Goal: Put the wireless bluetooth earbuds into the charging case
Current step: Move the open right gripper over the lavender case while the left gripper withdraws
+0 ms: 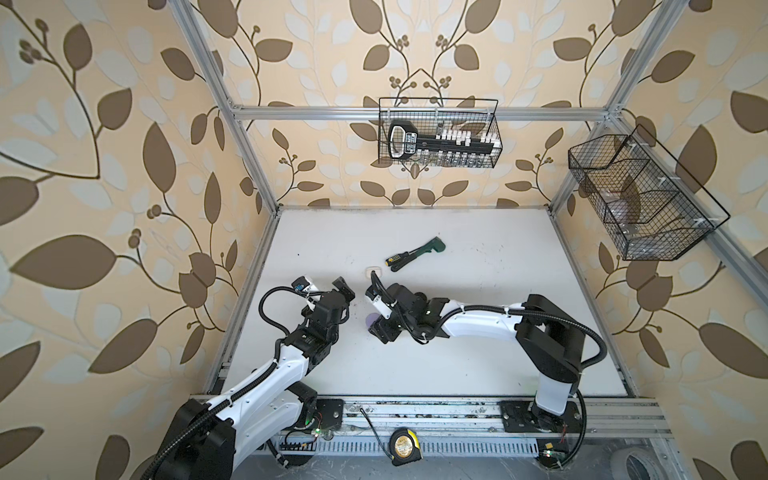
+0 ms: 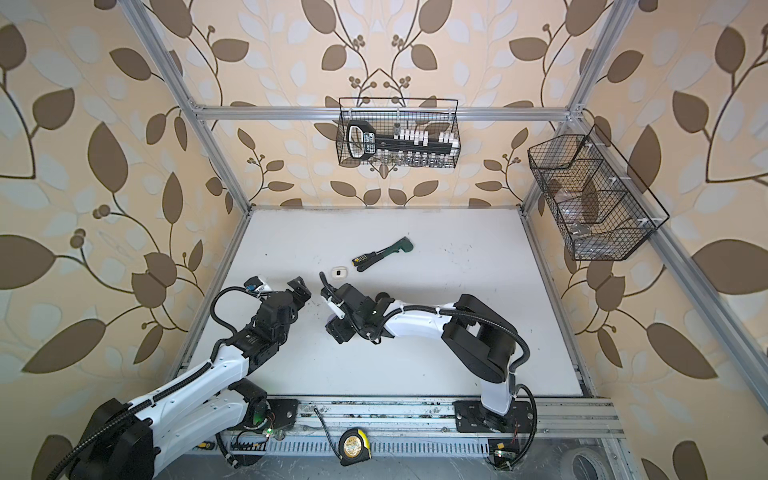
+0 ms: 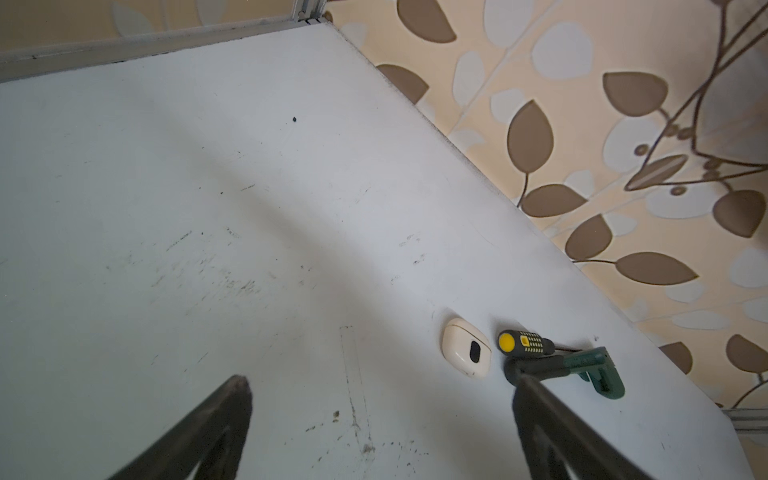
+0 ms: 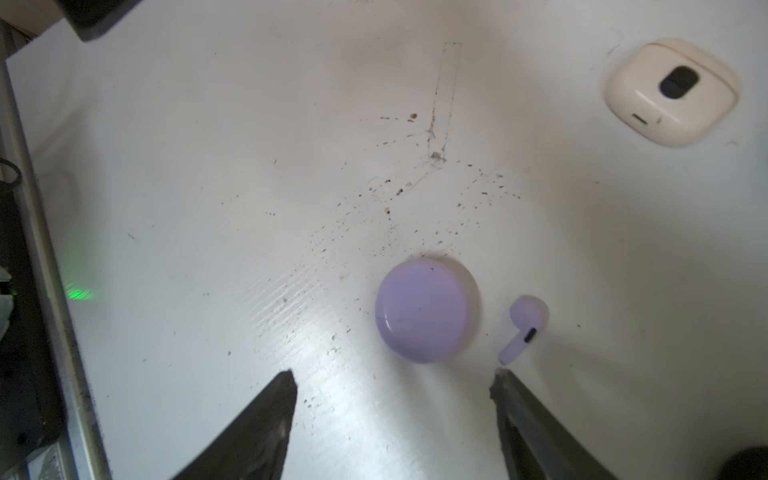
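A lilac earbud [image 4: 524, 326] lies on the white table right beside a round lilac charging case [image 4: 426, 309], whose lid is shut. My right gripper [image 4: 392, 386] hovers just short of both, open and empty, with one fingertip [image 4: 500, 384] close to the earbud's stem. In a top view only a sliver of the lilac case [image 1: 371, 321] shows beside the right gripper [image 1: 379, 332]. A cream-white case [image 4: 671, 91] lies farther off, also closed. My left gripper [image 3: 380, 386] is wide open over bare table, with the cream-white case [image 3: 465, 348] ahead of it. No other earbuds show.
A black-and-yellow screwdriver [image 1: 395, 261] and a green-headed tool [image 1: 430, 245] lie behind the cream-white case [image 2: 339, 272]. Two wire baskets [image 1: 438, 133] [image 1: 640, 195] hang on the back and right frame. A tape measure [image 1: 404, 444] sits on the front rail.
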